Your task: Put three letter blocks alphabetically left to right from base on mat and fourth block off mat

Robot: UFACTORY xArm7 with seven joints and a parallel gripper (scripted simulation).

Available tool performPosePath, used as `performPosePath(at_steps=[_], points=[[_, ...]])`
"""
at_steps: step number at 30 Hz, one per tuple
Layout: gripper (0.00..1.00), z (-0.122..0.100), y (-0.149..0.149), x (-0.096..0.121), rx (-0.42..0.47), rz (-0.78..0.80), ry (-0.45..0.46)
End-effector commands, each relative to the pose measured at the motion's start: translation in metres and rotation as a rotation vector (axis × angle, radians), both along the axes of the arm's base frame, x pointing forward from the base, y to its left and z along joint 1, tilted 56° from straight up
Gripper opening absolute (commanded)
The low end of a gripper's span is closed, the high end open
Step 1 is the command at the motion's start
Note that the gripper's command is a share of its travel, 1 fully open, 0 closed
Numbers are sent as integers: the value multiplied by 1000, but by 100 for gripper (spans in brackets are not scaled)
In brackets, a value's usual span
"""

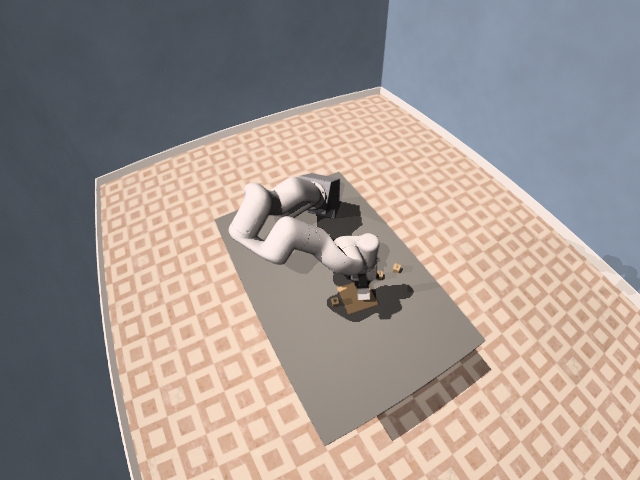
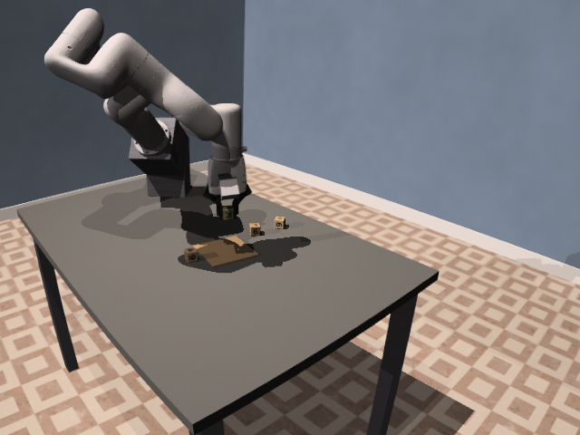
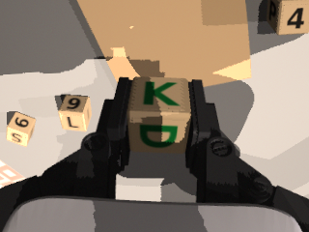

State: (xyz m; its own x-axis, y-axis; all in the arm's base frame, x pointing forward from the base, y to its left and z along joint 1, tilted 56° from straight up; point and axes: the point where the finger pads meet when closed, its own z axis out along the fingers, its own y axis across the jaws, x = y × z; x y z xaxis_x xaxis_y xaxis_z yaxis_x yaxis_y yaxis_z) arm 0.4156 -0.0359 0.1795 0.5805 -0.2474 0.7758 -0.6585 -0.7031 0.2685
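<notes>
My gripper [image 3: 159,98] [image 2: 227,208] [image 1: 363,287] is shut on a wooden block [image 3: 157,122] [image 2: 227,213] that shows a green K and a green D in the wrist view. I hold it in the air above the table, just behind the far edge of the brown mat [image 3: 174,14] [image 2: 229,255] [image 1: 355,305]. The mat lies flat with no block on it. A block marked 4, P and 9 [image 3: 286,12] [image 2: 191,255] [image 1: 336,301] lies just beside one mat edge. A block marked 9 and L [image 3: 73,112] [image 2: 255,228] [image 1: 380,274] and a block marked 6 and S [image 3: 21,128] [image 2: 279,222] [image 1: 397,267] lie off the mat on the other side.
The grey table [image 2: 262,318] [image 1: 330,372] carries everything. The robot's dark base [image 2: 163,169] [image 1: 328,191] stands at the table's far end, and the arm's shadow falls over the mat area. A checked floor surrounds the table.
</notes>
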Motion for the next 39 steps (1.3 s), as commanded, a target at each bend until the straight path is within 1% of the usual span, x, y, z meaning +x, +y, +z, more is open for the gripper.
performPosePath(at_steps=[1,7,9,11,24,26,27,28,39], points=[[27,0,2,1,62,-74,-100],[27,-2,4,1,152,-178,-222],[27,-2,4,1,152,-178,-222],[27,-2,5,1,205,-240,-295],[27,-5,8,2,393,-459,-549],[27,-5,8,2,393,-459,-549],[27,-6,9,2,428,-500,-598],[27,-6,9,2,446,-521,-622],[27,-9,12,2,604,-707,-837]])
